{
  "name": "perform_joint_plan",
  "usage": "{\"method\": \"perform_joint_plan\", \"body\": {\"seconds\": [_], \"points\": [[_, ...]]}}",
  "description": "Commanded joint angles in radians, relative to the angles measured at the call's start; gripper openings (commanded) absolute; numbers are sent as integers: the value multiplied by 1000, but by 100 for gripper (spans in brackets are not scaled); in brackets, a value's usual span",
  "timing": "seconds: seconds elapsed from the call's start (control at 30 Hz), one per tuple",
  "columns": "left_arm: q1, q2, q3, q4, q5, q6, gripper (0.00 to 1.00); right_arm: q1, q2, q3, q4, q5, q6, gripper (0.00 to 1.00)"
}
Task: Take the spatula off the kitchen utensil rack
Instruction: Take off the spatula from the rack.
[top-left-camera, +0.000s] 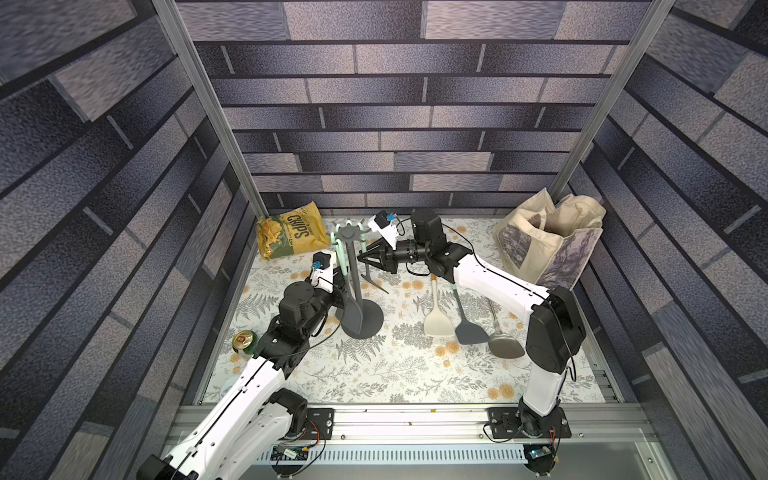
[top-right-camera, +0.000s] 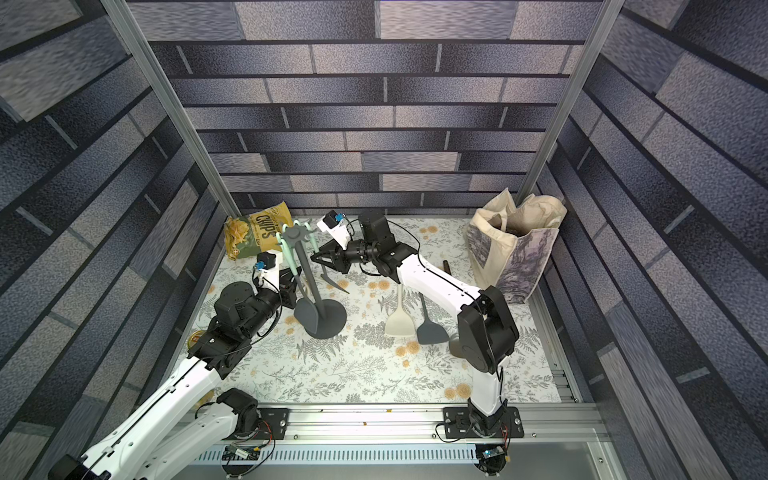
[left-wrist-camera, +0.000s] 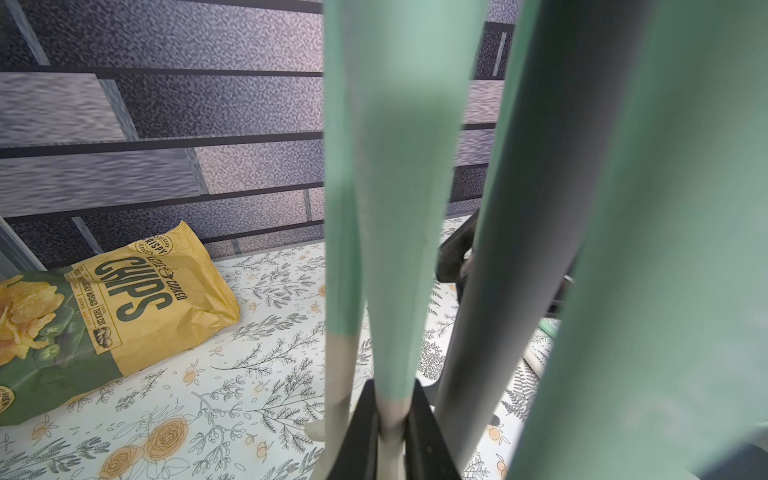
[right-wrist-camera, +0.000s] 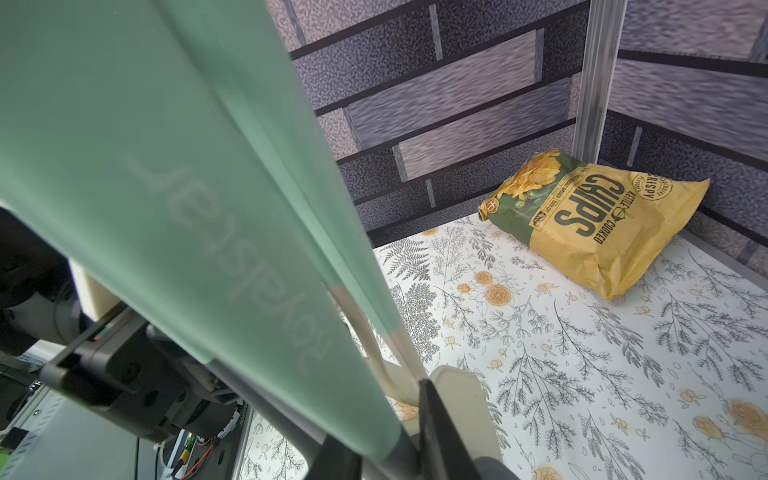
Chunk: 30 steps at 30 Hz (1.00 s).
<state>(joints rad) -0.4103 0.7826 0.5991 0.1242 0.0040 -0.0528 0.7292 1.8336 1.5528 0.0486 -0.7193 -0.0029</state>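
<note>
The left gripper (left-wrist-camera: 392, 409) is shut tight on the thin lower end of a mint-green handle (left-wrist-camera: 399, 228), just where the green stops and a pale stem starts. The right gripper (top-left-camera: 362, 256) is placed near the top of the rack (top-left-camera: 370, 321). In the right wrist view one black finger (right-wrist-camera: 440, 436) is seen right beside another green handle, but it cannot be told if anything is squeezed there.

The spatula (top-left-camera: 353, 309) is hung from a hook at the top of the rack, close beside the pole, with its dark flat head low down near the round foot. Whether the held handle is its own cannot be told for sure — a few green handles are crowded together.

The spatula is judged to be light. Its handle looks stiff and smooth, so it could slip. It is best held near the lower end and lifted up before it is pulled away, so that it is freed from the hook. The rack is thin and tall — it could be tipped by a sideways pull.

The table (top-left-camera: 374, 374) is flat and covered with a flower cloth. Three other tools (top-left-camera: 471, 332) are laid on it, well apart from the rack. A chips bag (top-left-camera: 291, 239) is near the rack, a cloth bag (top-left-camera: 548, 245) is in the far corner, and a can (top-left-camera: 243, 341) is beside the left arm. Brick-patterned walls are close on three sides.
</note>
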Motion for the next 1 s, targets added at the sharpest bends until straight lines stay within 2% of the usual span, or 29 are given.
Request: {"method": "perform_joint_plan", "body": {"seconds": [0.0,0.17,0.43,0.6,0.97], "points": [[7,14,4,-38,12,18,14,9,-49,-35,-41,63,-11,19],[7,13,2,-41,10,18,14,10,-81,-69,-46,99,-21,14],[7,11,-1,-43,11,12,14,10,-130,-121,-39,167,-37,11],[7,9,-1,-46,11,11,14,10,-159,-143,-24,263,-48,6],[4,7,-2,-53,12,5,14,11,-197,-182,47,460,-63,4]]}}
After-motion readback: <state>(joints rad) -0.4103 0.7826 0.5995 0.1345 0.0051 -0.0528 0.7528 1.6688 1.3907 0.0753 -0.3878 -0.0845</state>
